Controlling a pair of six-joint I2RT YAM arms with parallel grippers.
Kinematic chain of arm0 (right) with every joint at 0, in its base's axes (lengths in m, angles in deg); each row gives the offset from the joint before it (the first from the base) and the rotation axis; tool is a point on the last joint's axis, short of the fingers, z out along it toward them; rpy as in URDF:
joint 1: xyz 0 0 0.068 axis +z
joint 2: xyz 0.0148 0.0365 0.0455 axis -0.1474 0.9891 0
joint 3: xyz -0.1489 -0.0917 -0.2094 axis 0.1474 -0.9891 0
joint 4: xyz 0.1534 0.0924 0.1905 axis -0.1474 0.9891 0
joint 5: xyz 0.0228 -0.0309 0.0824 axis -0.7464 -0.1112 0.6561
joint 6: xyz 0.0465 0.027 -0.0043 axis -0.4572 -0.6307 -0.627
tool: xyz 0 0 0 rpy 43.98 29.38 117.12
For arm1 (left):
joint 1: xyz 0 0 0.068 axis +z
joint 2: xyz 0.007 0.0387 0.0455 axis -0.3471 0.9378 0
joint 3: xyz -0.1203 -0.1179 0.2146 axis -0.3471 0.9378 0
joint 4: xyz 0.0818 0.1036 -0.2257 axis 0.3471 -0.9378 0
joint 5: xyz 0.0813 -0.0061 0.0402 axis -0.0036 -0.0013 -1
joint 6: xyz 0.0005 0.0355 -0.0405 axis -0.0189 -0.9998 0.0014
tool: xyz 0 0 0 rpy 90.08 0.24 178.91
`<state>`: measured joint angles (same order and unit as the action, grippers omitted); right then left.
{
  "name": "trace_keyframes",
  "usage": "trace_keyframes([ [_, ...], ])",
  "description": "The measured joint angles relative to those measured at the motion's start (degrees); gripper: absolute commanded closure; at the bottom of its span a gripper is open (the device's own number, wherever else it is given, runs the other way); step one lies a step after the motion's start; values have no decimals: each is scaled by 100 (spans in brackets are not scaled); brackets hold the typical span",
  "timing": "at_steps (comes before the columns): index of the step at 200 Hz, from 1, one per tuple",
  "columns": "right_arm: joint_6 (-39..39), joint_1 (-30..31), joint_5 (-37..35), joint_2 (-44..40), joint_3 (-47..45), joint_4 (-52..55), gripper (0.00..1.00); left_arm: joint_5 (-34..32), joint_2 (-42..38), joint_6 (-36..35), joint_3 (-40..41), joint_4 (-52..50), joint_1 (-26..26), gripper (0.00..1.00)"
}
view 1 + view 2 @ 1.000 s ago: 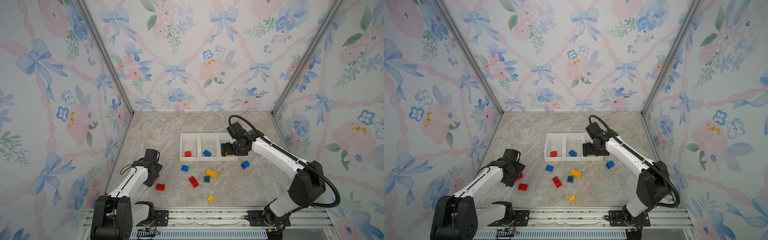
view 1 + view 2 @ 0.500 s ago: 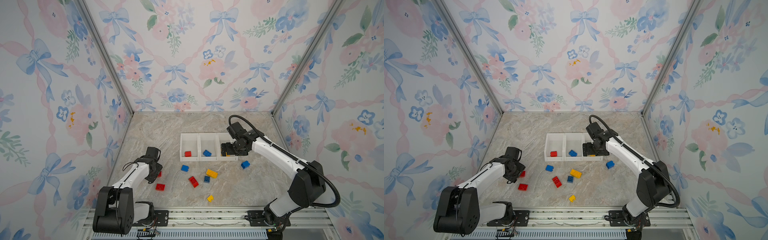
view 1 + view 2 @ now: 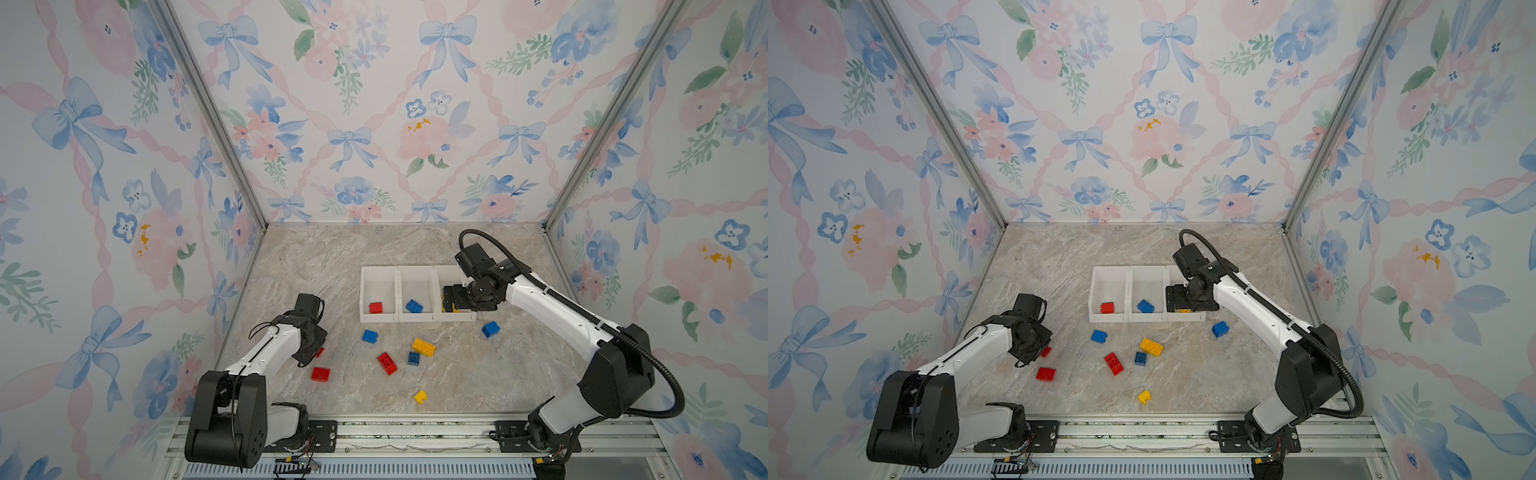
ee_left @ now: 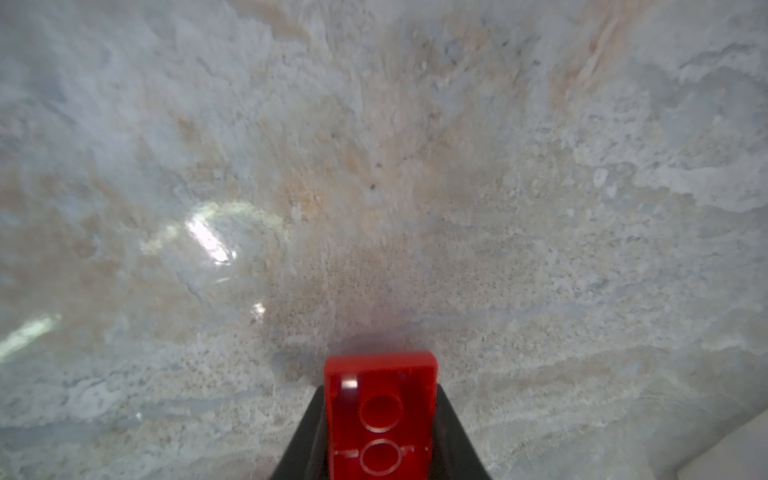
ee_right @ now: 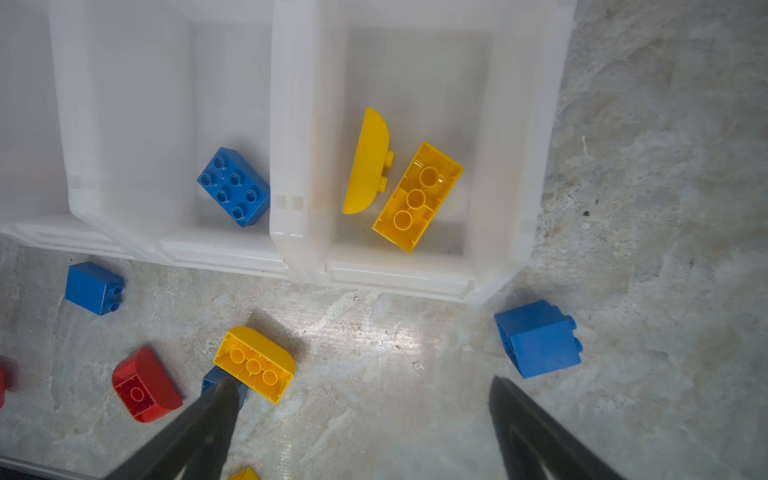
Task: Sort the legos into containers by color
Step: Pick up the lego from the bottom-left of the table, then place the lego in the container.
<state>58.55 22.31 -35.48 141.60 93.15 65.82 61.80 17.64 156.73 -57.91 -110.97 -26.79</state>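
My left gripper (image 3: 315,353) (image 4: 380,401) is shut on a small red lego (image 4: 380,415) low over the table's left side; only a red corner (image 3: 1045,352) shows in the top views. The containers are three joined white bins: the left one (image 3: 362,291) holds a red lego (image 3: 375,307), the middle one (image 3: 417,318) a blue lego (image 5: 232,187), the right one (image 5: 511,166) two yellow legos (image 5: 417,197). My right gripper (image 3: 451,297) (image 5: 361,384) hangs open and empty above the right bin's front.
Loose legos lie in front of the bins: blue (image 3: 369,336), yellow (image 3: 424,346), small blue (image 3: 413,358), red (image 3: 387,363), red (image 3: 321,374), yellow (image 3: 420,397), and blue (image 3: 490,329) near the right arm. Flowered walls close three sides.
My left gripper has closed on the small red lego and its wrist has shifted slightly. The right arm has not moved.
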Motion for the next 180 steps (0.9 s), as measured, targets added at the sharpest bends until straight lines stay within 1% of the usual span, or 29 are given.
trace_keyframes([
  [21, -26, 0, -2, -109, -42, 20, 3, -33, -151, -4, -136, 4, -210, 79],
  [36, -63, 0, -2, -179, -94, 20, 3, -98, -264, -4, -378, -42, -424, 80],
  [61, -138, 0, 0, -262, -188, 24, 3, -304, -326, -59, -999, -37, -881, 80],
  [84, -197, 0, 0, -330, -256, 37, 3, -546, -227, -212, -1650, -33, -1377, 80],
  [102, -240, 0, 0, -393, -306, 42, 3, -796, 81, -404, -2229, -35, -1814, 80],
  [139, -308, 2, 0, -468, -352, 37, 3, -1239, 1034, -892, -3327, 22, -2684, 79],
  [158, -332, 2, 0, -503, -433, 39, 3, -1296, 1545, -1097, -3744, 61, -2962, 79],
  [180, -363, 2, 0, -542, -516, 39, 3, -1292, 2111, -1305, -4072, 90, -3115, 79],
])
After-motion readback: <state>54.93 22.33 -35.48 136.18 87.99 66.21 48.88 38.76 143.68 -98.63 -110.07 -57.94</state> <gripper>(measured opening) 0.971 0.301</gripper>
